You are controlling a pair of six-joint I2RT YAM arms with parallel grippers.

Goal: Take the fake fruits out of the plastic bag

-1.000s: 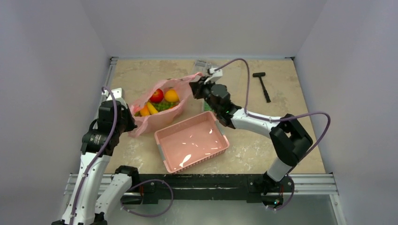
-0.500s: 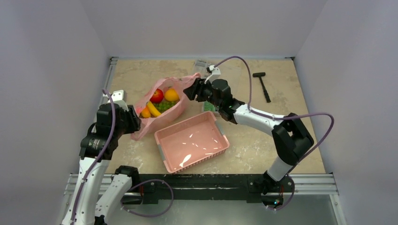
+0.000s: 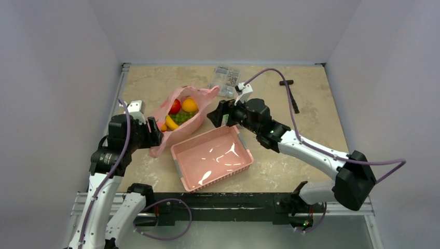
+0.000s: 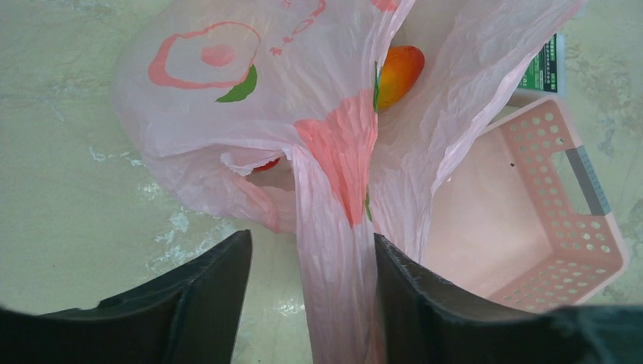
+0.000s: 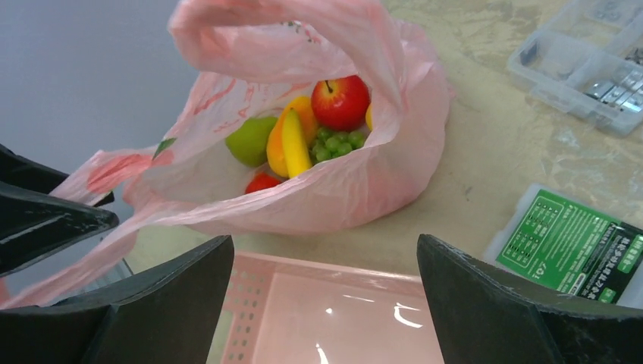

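Although the pink basket (image 3: 207, 155) sits nearest the arm bases on the surface (image 3: 321, 119), it holds nothing, so no extraction is judged complete and the whole removal is left to do. At the basket's left, the left end effector (image 4: 311, 243) is released: its jaws stand apart, and a twisted strip of the plastic bag (image 3: 181, 129) runs between them with a gap on one side. Over the basket's far rim, the right end effector (image 5: 324, 246) is released wide and carries nothing. Beyond it the bag lies open-mouthed, and all the fake fruits (image 3: 180, 116) are inside: banana (image 5: 294, 148), green piece (image 5: 249, 140), small red piece (image 5: 261, 182), grape bunch (image 5: 337, 140), red apple (image 5: 340, 102), orange-yellow mango and large round orange fruit. Farthest back, a clear parts box (image 3: 225, 80) holds small items.
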